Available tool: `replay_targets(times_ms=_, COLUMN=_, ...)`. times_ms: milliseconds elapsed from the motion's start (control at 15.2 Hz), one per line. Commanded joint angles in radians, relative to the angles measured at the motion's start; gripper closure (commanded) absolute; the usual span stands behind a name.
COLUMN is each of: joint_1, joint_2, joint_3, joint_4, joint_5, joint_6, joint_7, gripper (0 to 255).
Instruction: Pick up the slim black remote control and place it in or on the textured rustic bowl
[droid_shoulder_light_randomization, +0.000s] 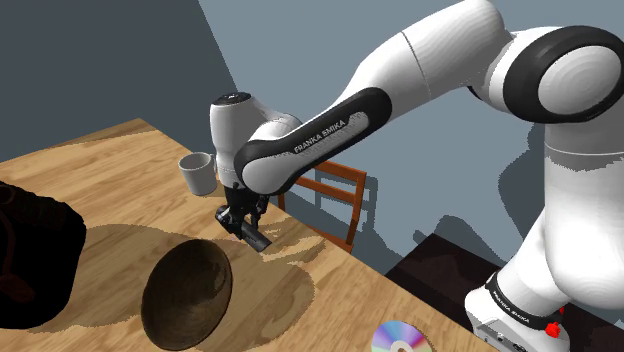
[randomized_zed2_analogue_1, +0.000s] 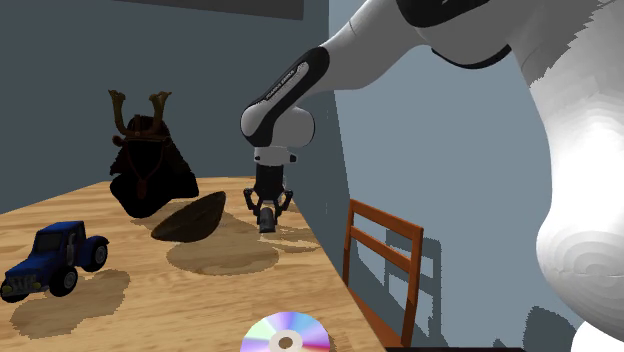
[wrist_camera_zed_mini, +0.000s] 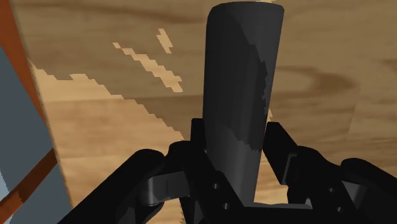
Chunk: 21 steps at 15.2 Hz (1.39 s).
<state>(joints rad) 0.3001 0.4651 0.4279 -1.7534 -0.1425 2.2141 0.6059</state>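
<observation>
My black gripper (droid_shoulder_light_randomization: 243, 222) hangs a little above the wooden table, shut on the slim dark remote (droid_shoulder_light_randomization: 256, 238), which sticks out downward from the fingers. In the wrist view the remote (wrist_camera_zed_mini: 238, 95) runs straight out between both fingers (wrist_camera_zed_mini: 285, 153), clasped near its end. The dark brown bowl (droid_shoulder_light_randomization: 187, 291) stands tilted on its side on the table, just below and to the left of the gripper in the shoulder view. In the second exterior view the gripper (randomized_zed2_analogue_1: 267, 208) holds the remote (randomized_zed2_analogue_1: 266, 220) just right of the bowl (randomized_zed2_analogue_1: 192, 216).
A white mug (droid_shoulder_light_randomization: 198, 171) stands behind the gripper. A dark helmet-like object (randomized_zed2_analogue_1: 147, 165) sits beyond the bowl, a blue toy truck (randomized_zed2_analogue_1: 50, 257) and a shiny disc (randomized_zed2_analogue_1: 285, 333) lie nearer. A wooden chair (droid_shoulder_light_randomization: 335, 195) stands at the table edge.
</observation>
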Motion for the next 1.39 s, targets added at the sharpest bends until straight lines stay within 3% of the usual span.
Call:
replay_targets(times_ms=0, joint_1=0.001, joint_2=0.001, joint_3=0.001, joint_4=-0.002, joint_5=0.001, joint_6=-0.001, joint_7=0.0, gripper=255)
replay_targets(times_ms=1320, joint_1=-0.013, joint_2=-0.097, joint_3=0.027, joint_4=0.122, joint_5=0.049, joint_6=-0.215, joint_7=-0.019, gripper=255)
